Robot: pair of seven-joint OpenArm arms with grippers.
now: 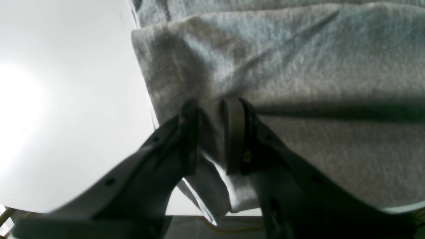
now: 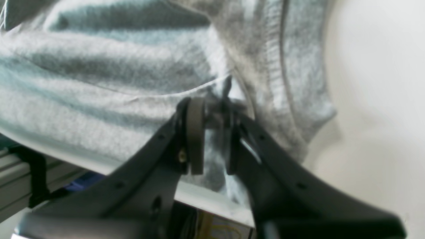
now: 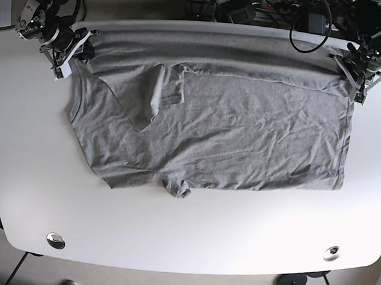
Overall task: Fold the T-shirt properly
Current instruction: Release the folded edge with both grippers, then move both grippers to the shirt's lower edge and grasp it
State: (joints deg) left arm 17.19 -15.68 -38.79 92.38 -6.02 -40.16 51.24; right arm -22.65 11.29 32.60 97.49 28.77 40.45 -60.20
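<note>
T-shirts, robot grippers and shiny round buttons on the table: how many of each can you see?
T-shirt: 1, grey
Grippers: 2, the left gripper and the right gripper, each pinching a far corner of the shirt
Round metal fittings in the table: 2, one and another
Total: 5

So the surface is a big white rounded-corner table [image 3: 192, 238], glossy and plain. Lying right on it is a grey cotton T-shirt [image 3: 242, 139], spread out wide and pretty wrinkled, covering the 12 o'clock half and reaching almost to the far edge. One sleeve is folded in toward 10 o'clock. Two small round metal fittings [image 3: 55, 240] sit at 7 and 5 o'clock near the front edge.
</note>
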